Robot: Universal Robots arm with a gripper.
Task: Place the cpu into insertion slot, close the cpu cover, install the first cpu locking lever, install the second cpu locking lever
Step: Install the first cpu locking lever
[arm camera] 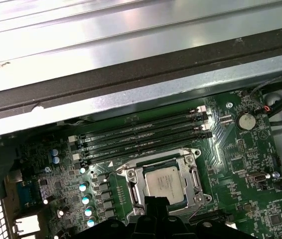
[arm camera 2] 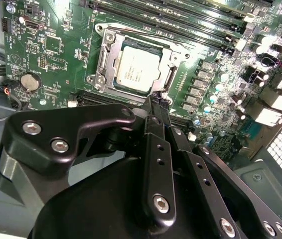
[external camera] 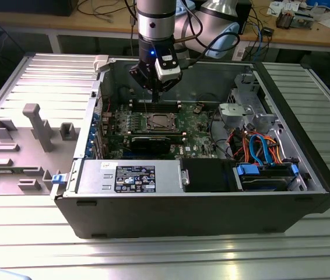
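Note:
The cpu point(arm camera 2: 138, 72) point(arm camera: 165, 182), a silver-grey square, lies flat in the insertion slot point(external camera: 158, 122) on the green motherboard. The cpu cover point(arm camera 2: 106, 59) point(arm camera: 132, 187), a silvery frame, lies down around the chip's edges. A thin wire lever point(arm camera: 201, 209) runs along one side of the socket. My gripper point(arm camera 2: 156, 102) point(arm camera: 154, 201) point(external camera: 153, 93) hangs just above the socket's edge, its black fingers pressed together with nothing between them. In the exterior view it sits over the back part of the board, a little behind the socket.
The open computer case point(external camera: 200, 204) walls the board in. Long black memory slots point(arm camera: 141, 134) run beside the socket. A power supply point(external camera: 130, 177) lies at the front, a drive cage with coloured cables point(external camera: 258, 146) at the exterior view's right. A coin battery point(arm camera 2: 28, 81) sits nearby.

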